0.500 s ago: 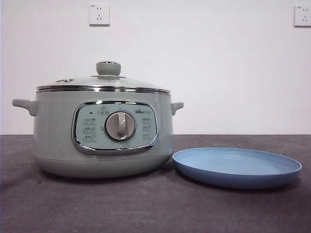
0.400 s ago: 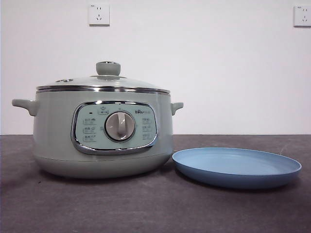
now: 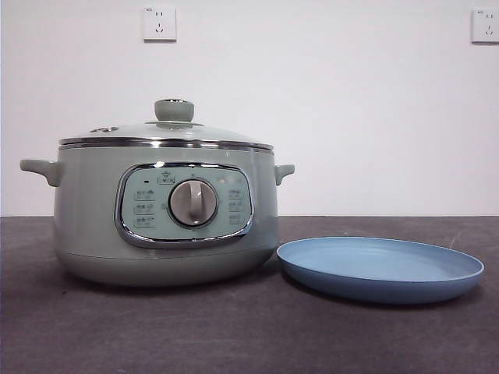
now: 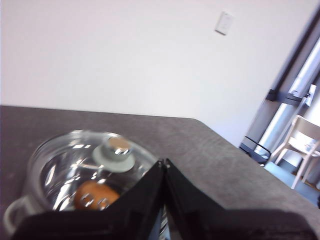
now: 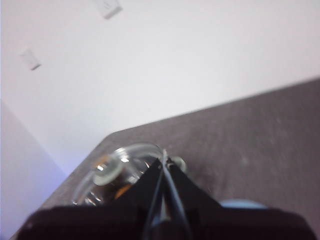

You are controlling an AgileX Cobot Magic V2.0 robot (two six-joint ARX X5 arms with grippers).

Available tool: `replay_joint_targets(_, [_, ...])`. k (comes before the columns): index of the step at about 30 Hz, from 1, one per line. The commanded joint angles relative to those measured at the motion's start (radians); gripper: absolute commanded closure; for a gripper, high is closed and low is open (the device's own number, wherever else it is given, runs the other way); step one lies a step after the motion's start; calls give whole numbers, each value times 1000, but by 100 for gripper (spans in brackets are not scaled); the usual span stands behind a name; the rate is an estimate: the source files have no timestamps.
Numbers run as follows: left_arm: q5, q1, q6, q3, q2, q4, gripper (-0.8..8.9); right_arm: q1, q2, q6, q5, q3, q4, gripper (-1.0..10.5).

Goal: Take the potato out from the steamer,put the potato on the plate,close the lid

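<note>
Dark grey tabletop (image 3: pixel 234 335), plain white wall behind with 2 sockets (image 3: pixel 159 23) up high. Steamer (image 3: pixel 86 210) sitting left of centre, control panel and grey dial (image 3: pixel 192 202) facing front. Lid (image 3: pixel 164 134) seated on chrome rim, pale-green knob (image 3: pixel 173 109) on top. Plate (image 3: pixel 382 269) just beside steamer on its right, bare, close to touching at base. Potato (image 4: pixel 95 195) inside steamer, seen through glass lid from left wrist view, below knob. Left gripper (image 4: pixel 164 165) above steamer, jaws pressed together, gripping nothing. Right gripper (image 5: pixel 163 162) likewise raised over table, jaws pressed together, gripping nothing; steamer and plate edge beneath it. Neither arm visible in front view.
</note>
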Motion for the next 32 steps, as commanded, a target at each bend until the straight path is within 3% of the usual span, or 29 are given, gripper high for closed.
replay_joint_targets(1, [5, -24, 69, 90, 75, -31, 819, 24, 84, -84, -20, 121, -17, 955])
replay_joint_targets(9, [4, -61, 230, 401, 330, -209, 819, 48, 352, -247, -116, 479, -169, 955])
replay_joint_targets(14, [4, -71, 310, 598, 502, -329, 819, 63, 541, -343, -201, 715, -360, 955])
replay_joint_targets(20, [5, -74, 354, 755, 679, -427, 797, 136, 735, -479, -217, 921, -607, 932])
replay_joint_targets(21, [5, -78, 361, 769, 700, -430, 727, 151, 757, -479, -217, 936, -616, 892])
replay_joint_targets(23, [1, -89, 360, 785, 732, -428, 498, 170, 783, -479, -214, 943, -616, 726])
replay_joint_targets(25, [-5, -97, 358, 791, 759, -427, 330, 179, 801, -478, -188, 943, -616, 488])
replay_joint_targets(28, [-5, -103, 358, 791, 793, -427, 334, 195, 818, -478, -97, 943, -618, 264])
replay_joint_targets(32, [-8, -118, 358, 791, 838, -407, 334, 209, 821, -478, -58, 943, -622, 254])
